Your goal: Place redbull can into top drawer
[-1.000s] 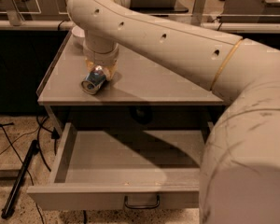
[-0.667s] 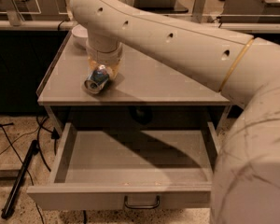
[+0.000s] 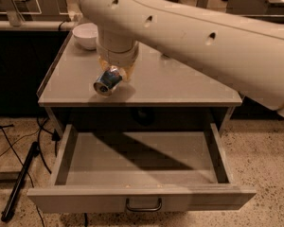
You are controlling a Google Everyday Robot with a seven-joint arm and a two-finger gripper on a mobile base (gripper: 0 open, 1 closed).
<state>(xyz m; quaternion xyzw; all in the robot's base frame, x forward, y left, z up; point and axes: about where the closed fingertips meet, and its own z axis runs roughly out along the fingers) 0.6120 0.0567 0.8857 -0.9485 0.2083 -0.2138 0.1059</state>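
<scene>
The redbull can (image 3: 107,82) lies tilted on its side with its silver top facing the camera, just above the front left part of the cabinet top (image 3: 180,85). My gripper (image 3: 115,71) hangs under the thick white arm and is shut on the can from behind and above; its fingers show below the arm. The top drawer (image 3: 142,196) stands pulled open below the cabinet top. Its grey inside is bare, and its dark bar handle (image 3: 143,206) is at the centre of the front panel.
A white bowl (image 3: 85,34) stands at the back left of the cabinet top. Black cables and a dark rod (image 3: 20,183) lie on the speckled floor to the left of the drawer. The white arm (image 3: 203,37) spans the upper right.
The arm and gripper have shifted slightly toward the front edge with the can, which now looks a little clear of the cabinet top. The drawer has stayed open.
</scene>
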